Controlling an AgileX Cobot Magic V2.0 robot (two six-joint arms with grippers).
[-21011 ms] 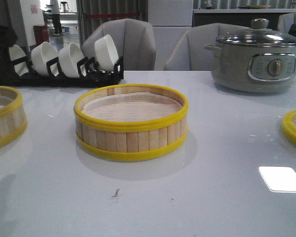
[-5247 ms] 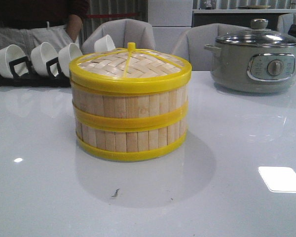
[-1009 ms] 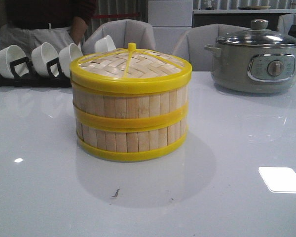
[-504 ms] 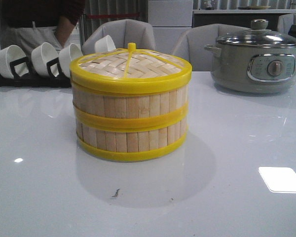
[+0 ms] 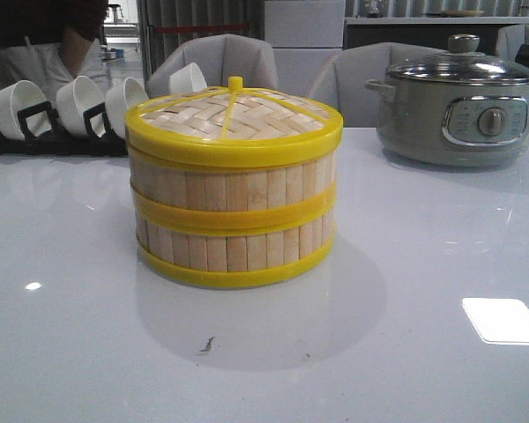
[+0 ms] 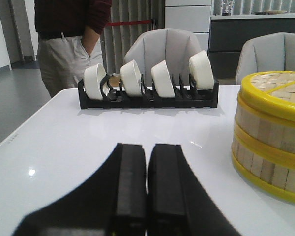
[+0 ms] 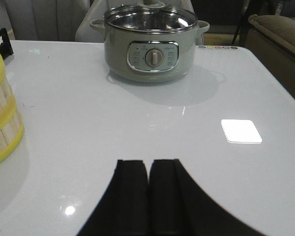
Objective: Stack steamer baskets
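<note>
Two round steamer baskets [image 5: 234,211] with pale wooden slats and yellow rims sit one on top of the other in the middle of the shiny white table [image 5: 423,352], with a flat woven bamboo lid [image 5: 234,115] on top. The left arm's black fingers [image 6: 147,184] are pressed together, holding nothing, beside the stack. The right arm's black fingers [image 7: 148,191] are pressed together too, near a grey-green pot with a glass lid [image 7: 150,46].

White glossy table [image 5: 423,370]. Far right there's a grey-green electric pot [image 5: 458,106] with a glass lid. Back left, a black rack [image 6: 147,96] holding white bowls [image 6: 162,78], some guy [image 6: 69,39] standing behind it, plus grey chairs [image 5: 216,57].
</note>
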